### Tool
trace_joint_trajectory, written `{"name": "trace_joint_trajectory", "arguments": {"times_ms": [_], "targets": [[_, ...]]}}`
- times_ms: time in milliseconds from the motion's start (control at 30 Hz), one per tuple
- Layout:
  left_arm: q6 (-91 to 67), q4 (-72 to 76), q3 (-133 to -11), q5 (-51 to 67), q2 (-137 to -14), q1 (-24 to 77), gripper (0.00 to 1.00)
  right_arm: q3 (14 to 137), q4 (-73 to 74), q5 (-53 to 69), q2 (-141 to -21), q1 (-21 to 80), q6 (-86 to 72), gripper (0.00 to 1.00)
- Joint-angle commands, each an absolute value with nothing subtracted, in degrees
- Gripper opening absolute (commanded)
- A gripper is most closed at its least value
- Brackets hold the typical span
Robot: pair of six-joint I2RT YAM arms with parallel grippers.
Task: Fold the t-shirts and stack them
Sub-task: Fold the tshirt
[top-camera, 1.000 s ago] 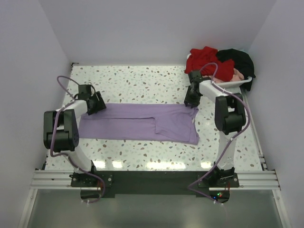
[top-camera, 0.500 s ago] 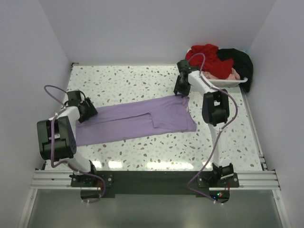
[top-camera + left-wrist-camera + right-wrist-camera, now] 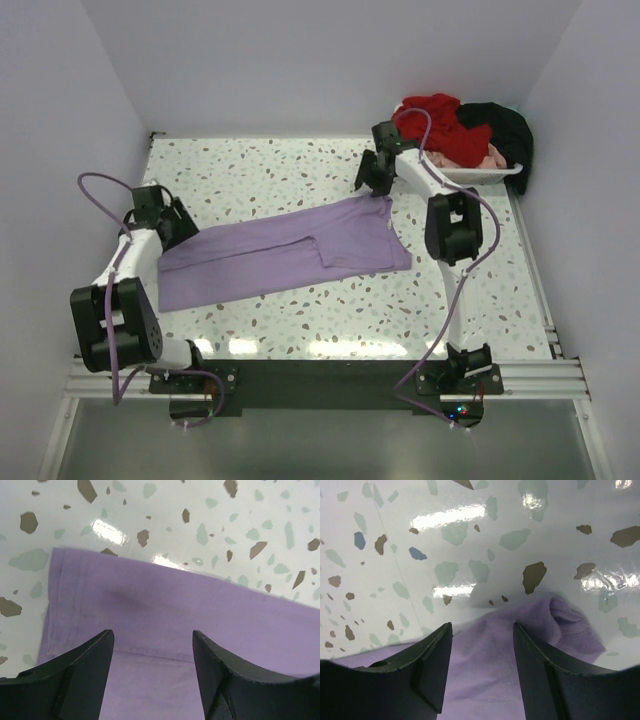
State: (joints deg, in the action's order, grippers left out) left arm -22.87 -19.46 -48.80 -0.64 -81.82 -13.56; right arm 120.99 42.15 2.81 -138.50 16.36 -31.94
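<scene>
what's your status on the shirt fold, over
Left pincer open, right pincer open, nothing held. Lavender shirt flat on table. Other shirts heaped in tray, nothing blocking.

- Speckled terrazzo tabletop (image 3: 280,170), glossy, with glare near its front edge.
- White tray (image 3: 490,176) at the far right corner, probably plastic.
- Aluminium rail (image 3: 110,378) along the near edge.
- Plain pale walls (image 3: 300,60) behind.
</scene>
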Motion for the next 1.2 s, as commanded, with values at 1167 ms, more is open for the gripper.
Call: {"name": "trace_joint_trajectory", "arguments": {"times_ms": [1167], "targets": [[-24.78, -18.19, -43.68, 9.93, -86.40, 1.58, 0.71, 112.83, 39.81, -5.53, -137.70, 22.06, -33.75, 0.56]]}}
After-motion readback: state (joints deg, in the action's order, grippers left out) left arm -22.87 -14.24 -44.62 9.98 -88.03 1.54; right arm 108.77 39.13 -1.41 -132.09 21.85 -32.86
